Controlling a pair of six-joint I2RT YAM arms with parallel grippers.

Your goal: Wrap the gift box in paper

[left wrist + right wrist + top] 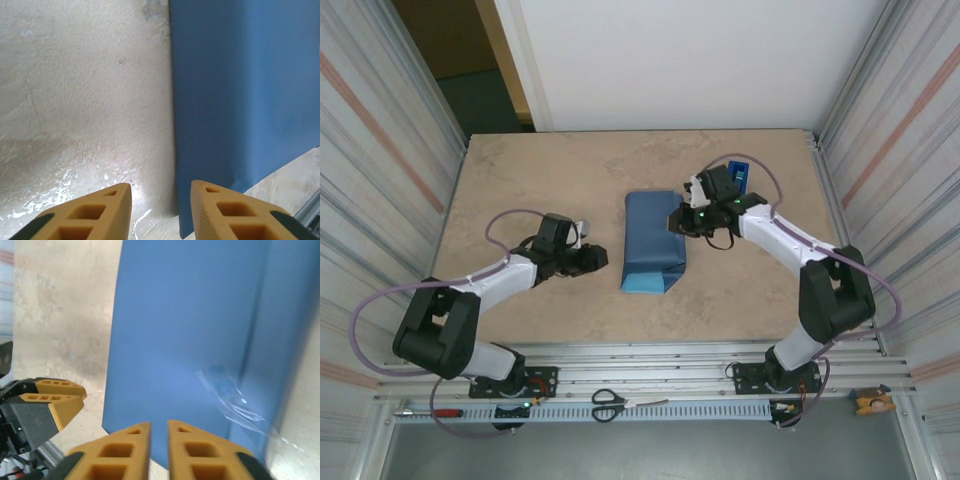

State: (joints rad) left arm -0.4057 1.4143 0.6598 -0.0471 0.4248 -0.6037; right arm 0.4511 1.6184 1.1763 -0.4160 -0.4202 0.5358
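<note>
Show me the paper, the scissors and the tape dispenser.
paper (651, 240): top external view, dark blue upper face.
scissors (608, 404): top external view, black handles.
tape dispenser (741, 172): top external view, blue body.

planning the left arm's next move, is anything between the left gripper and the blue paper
Nothing visible does. Just bare tabletop lies between the left gripper and the left edge of the blue paper.

Both arms are bent at the elbow and reaching in toward the middle. Left gripper (596, 258) sits low and points right, its 2 fingers (100, 210) parted with nothing between them. Right gripper (677, 220) points left and tips downward, its 2 fingers (200, 450) nearly together with just a thin slit, empty.
</note>
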